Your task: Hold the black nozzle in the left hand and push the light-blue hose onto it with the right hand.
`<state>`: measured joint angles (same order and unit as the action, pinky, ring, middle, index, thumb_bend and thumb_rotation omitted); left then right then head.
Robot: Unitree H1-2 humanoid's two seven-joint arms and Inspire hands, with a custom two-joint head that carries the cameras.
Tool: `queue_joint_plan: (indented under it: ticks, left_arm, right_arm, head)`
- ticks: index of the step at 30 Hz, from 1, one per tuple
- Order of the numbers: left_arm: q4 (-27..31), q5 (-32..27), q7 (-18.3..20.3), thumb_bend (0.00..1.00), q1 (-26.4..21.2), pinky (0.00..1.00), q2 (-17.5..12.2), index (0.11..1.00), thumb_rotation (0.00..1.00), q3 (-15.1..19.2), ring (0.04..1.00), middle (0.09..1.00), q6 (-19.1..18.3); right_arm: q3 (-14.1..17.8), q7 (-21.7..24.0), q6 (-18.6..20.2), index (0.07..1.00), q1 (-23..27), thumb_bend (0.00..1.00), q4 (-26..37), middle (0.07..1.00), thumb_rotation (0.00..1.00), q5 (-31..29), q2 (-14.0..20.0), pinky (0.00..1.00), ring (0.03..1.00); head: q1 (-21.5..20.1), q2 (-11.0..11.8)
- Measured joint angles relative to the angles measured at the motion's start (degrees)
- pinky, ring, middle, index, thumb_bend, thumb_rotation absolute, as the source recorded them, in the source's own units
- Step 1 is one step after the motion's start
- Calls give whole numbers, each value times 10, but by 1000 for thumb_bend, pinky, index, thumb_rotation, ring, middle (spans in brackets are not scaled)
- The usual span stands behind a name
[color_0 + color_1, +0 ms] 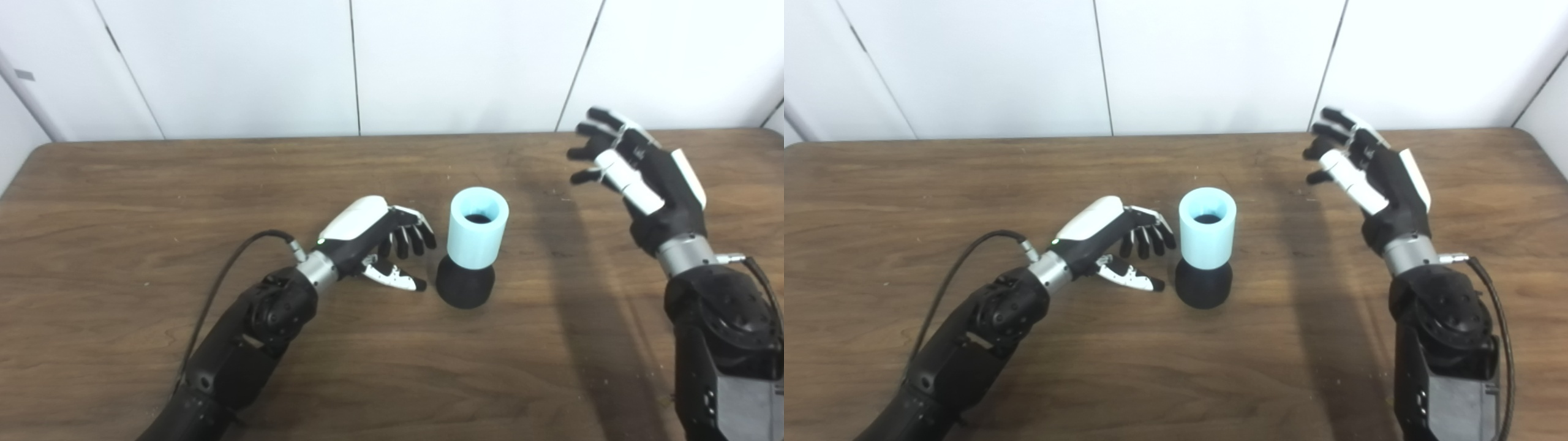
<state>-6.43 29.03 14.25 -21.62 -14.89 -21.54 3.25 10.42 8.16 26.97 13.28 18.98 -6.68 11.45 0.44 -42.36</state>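
Table (184, 343): brown wood, running the whole width of both views, with white wall panels behind it.
Nozzle (464, 285): black, rounded base, standing upright on the table near the middle.
Hose (477, 228): short light-blue sleeve, upright, seated on top of the nozzle; its open mouth faces up and a dark end shows inside it.
Left hand (383, 242): low over the table at 9 o'clock from the nozzle, just beside it; fingers and thumb spread, holding nothing.
Left fingers (411, 237): curl downward with their tips close to the lower hose wall, a narrow gap showing between them and the hose.
Left thumb (395, 278): points toward the nozzle, its tip just short of the black base; touch cannot be told.
Right hand (1366, 174): raised well above the table at 2 o'clock from the hose, well apart from it; fingers loosely spread and bent, empty, slightly blurred.
Hose relative to right hand: at about 8 o'clock from it, with bare table between.
Cable (233, 269): black, arcing from the left wrist back along the forearm.
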Motion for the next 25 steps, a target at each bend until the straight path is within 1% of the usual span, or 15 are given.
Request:
queue_joint_plan:
  ticks: [1,3,4,5,6,7,8,9,10,13,16,19,21,25]
  left_arm:
    - [13,-14,4,764,8,596,1,718,93,14,635,695,-11]
    - [30,-42,12,776,24,618,4,752,124,37,670,739,-32]
    - [39,-57,16,761,31,674,7,774,152,47,715,779,-43]
    - [48,-75,19,746,37,703,11,797,182,59,751,809,-57]
    - [63,-93,22,736,45,711,17,823,221,74,778,834,-75]
    - [77,-111,21,731,55,714,25,844,255,91,796,852,-92]
    - [86,-121,20,729,61,715,32,851,266,102,802,858,-102]
    - [93,-131,19,736,67,711,37,867,310,108,812,866,-112]
    - [95,-141,18,762,71,707,42,885,382,114,818,871,-114]
    - [107,-174,12,778,88,701,58,900,448,139,816,871,-114]
    - [114,-213,2,735,95,658,75,882,420,163,791,839,-114]
    - [114,-254,-14,703,96,625,97,858,395,192,772,809,-112]
    - [116,-269,-26,672,98,611,110,848,368,202,763,793,-112]
    - [132,-285,-39,660,103,606,125,839,359,211,750,775,-113]
  right_arm:
    - [-7,-3,0,794,-2,530,-2,778,354,-9,2,482,660]
    - [-21,-9,0,793,-4,559,-8,780,375,-29,5,479,659]
    - [-28,-13,0,793,-4,581,-10,786,397,-39,6,478,662]
    - [-35,-16,1,796,-4,590,-11,788,409,-46,7,480,666]
    - [-40,-17,1,801,-4,596,-11,791,416,-53,6,486,671]
    - [-47,-17,1,805,-4,600,-11,794,419,-58,6,491,676]
    - [-52,-17,1,806,-5,601,-11,795,421,-63,6,493,677]
    - [-55,-18,1,811,-6,601,-11,797,421,-65,6,494,679]
    - [-56,-18,1,817,-6,601,-12,799,422,-68,7,501,680]
    - [-56,-18,1,823,-6,596,-15,800,417,-76,7,513,681]
    - [-55,-21,1,824,-9,595,-15,801,414,-78,5,516,682]
    - [-52,-34,1,825,-16,593,-15,795,394,-80,-8,516,676]
    - [-47,-44,0,816,-21,600,-15,787,372,-80,-19,507,665]
    - [-32,-58,-1,797,-28,601,-17,777,364,-81,-39,505,661]
  head:
    - [1,0]
    - [1,0]
    - [1,0]
    - [2,1]
    - [3,1]
    - [3,1]
    - [4,1]
    - [4,1]
    - [4,1]
    - [5,0]
    - [4,-1]
    - [4,-2]
    - [4,-2]
    - [4,-2]
